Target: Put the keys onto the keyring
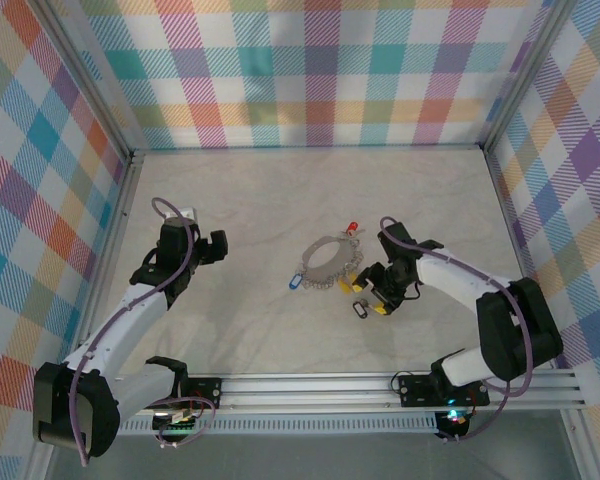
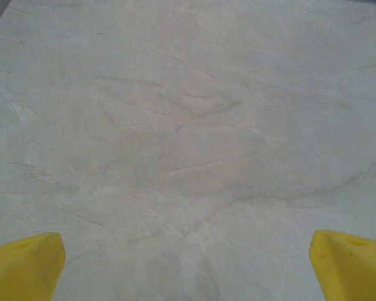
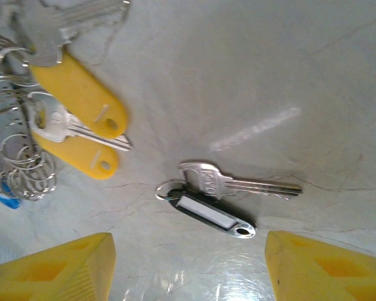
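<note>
Likely a robotics lab test cell, plaid-cloth walls [image 1: 320,70], aluminium frame rail [image 1: 310,384], pale marbled tabletop [image 1: 280,190]

The keyring [image 1: 313,250], a thin silver hoop hung with fine links, lies flat. A red-tagged key [image 1: 352,228] sits at its far edge and a blue-tagged key [image 1: 291,283] at its near left. Two yellow-tagged keys [image 3: 81,94] overlap just beside its right rim. A black-tagged key [image 3: 232,183] lies flat and apart, nearer than the hoop.
</note>
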